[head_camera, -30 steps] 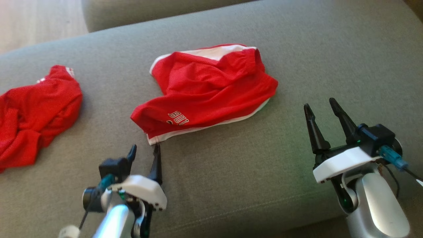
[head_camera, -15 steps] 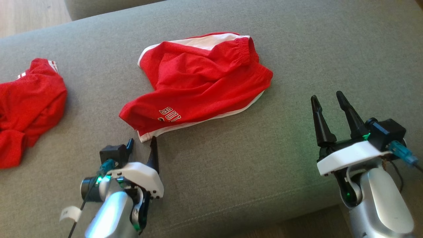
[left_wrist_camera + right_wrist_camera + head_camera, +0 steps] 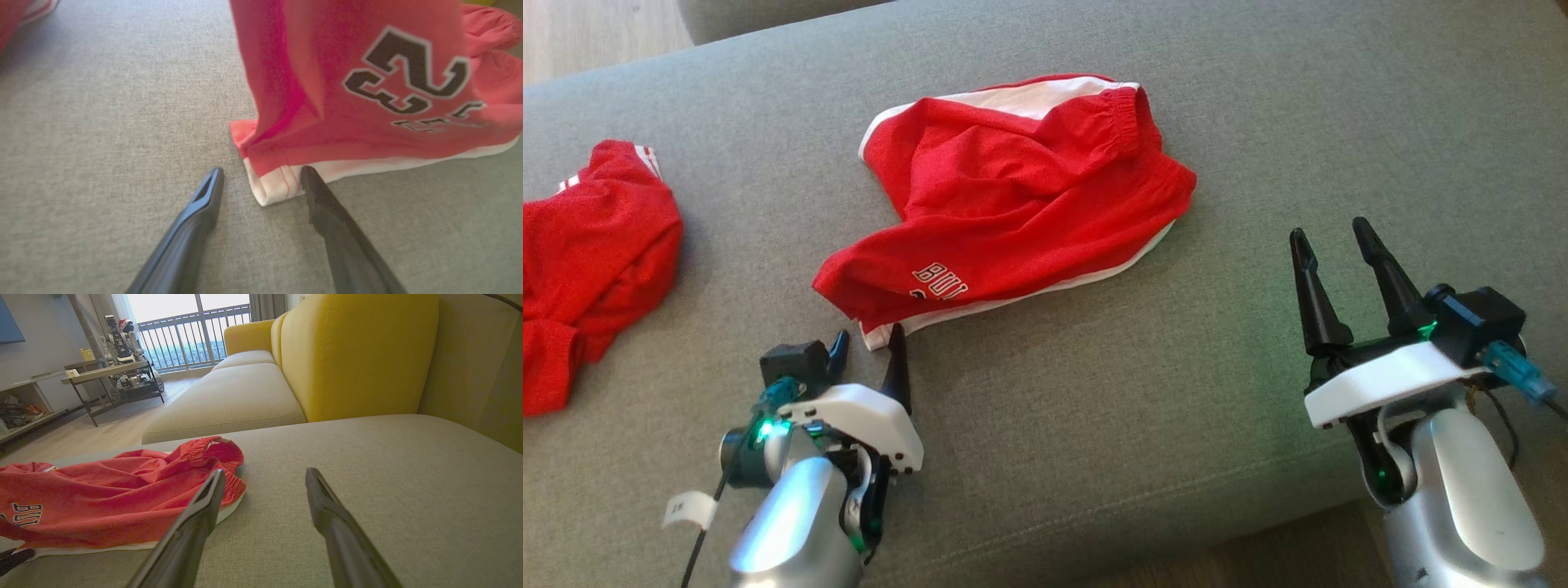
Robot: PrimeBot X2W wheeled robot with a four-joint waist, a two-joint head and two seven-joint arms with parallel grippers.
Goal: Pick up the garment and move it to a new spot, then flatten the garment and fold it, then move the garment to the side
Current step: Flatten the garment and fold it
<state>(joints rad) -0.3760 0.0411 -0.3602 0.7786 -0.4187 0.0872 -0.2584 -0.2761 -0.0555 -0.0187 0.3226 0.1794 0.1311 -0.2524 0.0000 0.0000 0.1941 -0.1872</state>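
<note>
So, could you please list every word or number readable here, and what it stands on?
"BUL": on the red shorts, rest hidden by a fold.
"2": large numeral on the same shorts; neighbouring digit "3".
Lettering under the numeral: too blurred.

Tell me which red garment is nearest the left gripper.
The lettered red shorts, white hem corner by the left gripper; the other garment lies farther left.
</note>
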